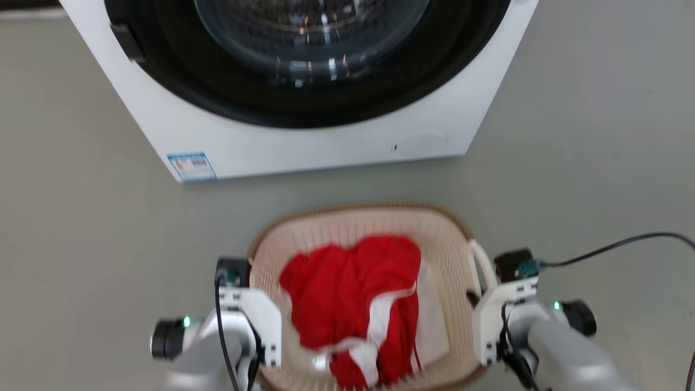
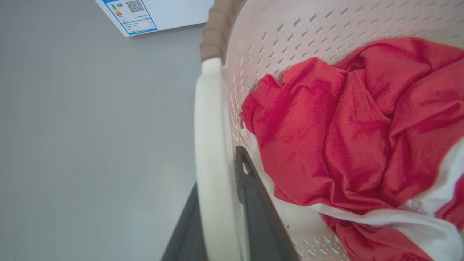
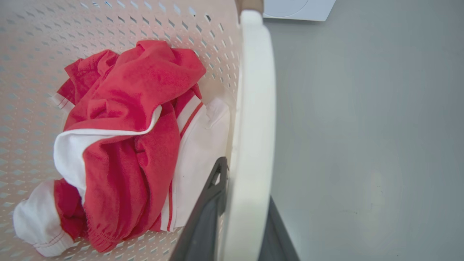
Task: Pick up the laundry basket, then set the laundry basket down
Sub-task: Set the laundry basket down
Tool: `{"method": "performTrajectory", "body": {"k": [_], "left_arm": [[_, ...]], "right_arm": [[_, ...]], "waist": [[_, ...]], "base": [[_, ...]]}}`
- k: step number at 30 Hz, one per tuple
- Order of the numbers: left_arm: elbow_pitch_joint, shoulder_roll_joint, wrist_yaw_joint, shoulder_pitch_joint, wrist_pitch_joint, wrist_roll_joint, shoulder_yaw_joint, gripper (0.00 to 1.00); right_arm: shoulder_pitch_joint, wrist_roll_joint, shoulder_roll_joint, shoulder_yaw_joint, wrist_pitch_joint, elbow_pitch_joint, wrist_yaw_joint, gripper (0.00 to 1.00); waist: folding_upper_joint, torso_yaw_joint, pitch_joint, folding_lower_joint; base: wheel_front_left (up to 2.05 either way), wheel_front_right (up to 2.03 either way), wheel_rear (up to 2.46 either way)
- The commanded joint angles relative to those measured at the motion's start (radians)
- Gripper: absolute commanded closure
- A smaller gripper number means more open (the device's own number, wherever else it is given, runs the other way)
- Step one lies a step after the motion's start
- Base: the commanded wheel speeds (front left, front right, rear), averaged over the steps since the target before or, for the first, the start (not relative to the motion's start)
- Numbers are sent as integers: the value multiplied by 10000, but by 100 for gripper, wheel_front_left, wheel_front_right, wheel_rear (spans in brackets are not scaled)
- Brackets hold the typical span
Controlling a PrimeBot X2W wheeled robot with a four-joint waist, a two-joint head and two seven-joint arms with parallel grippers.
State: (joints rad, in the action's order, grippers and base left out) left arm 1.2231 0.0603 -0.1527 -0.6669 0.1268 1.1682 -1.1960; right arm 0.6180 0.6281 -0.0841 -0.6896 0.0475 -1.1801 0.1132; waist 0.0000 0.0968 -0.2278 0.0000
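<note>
Left gripper (image 2: 217,195) and right gripper (image 3: 246,192) each clamp a white side handle of the laundry basket (image 1: 358,217). It holds red clothing (image 1: 353,293) mid-floor, near the washing machine (image 1: 304,141). Moving both arms together, evenly, should keep it level.

Bright, even light; faint shadows on the floor (image 1: 81,244). Glare streaks the washer door (image 1: 309,38) (head view slightly blurred); wrist views curve at edges.
</note>
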Motion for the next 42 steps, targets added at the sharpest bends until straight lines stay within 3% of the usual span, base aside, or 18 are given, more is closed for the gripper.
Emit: {"method": "performTrajectory", "body": {"k": [1,14,25,35,42], "left_arm": [[-101,-101,-51,-673,243,-217,132,100],[134,-101,-308,-3094,1190,-666,270,100],[51,-87,-253,-4662,1324,-823,558,100],[-631,-98,-497,-5190,1346,-1287,1273,100],[-737,-99,-486,-5194,1348,-1771,1823,100]], "right_arm": [[276,-39,339,-140,-312,252,175,100],[2593,-673,339,468,-2320,-678,175,100],[4304,-1400,-4,1367,-2910,-1061,175,100],[5132,-2040,-523,1875,-3041,-1095,175,100],[5169,-2400,-455,2260,-3070,-1102,175,100]], "waist": [[0,-55,-655,0],[0,-227,-3738,0],[0,-326,-6062,0],[0,-678,-7074,0],[0,-821,-7347,0]], "base": [[0,0,0],[0,0,0],[0,0,0],[0,0,0],[0,0,0]]}}
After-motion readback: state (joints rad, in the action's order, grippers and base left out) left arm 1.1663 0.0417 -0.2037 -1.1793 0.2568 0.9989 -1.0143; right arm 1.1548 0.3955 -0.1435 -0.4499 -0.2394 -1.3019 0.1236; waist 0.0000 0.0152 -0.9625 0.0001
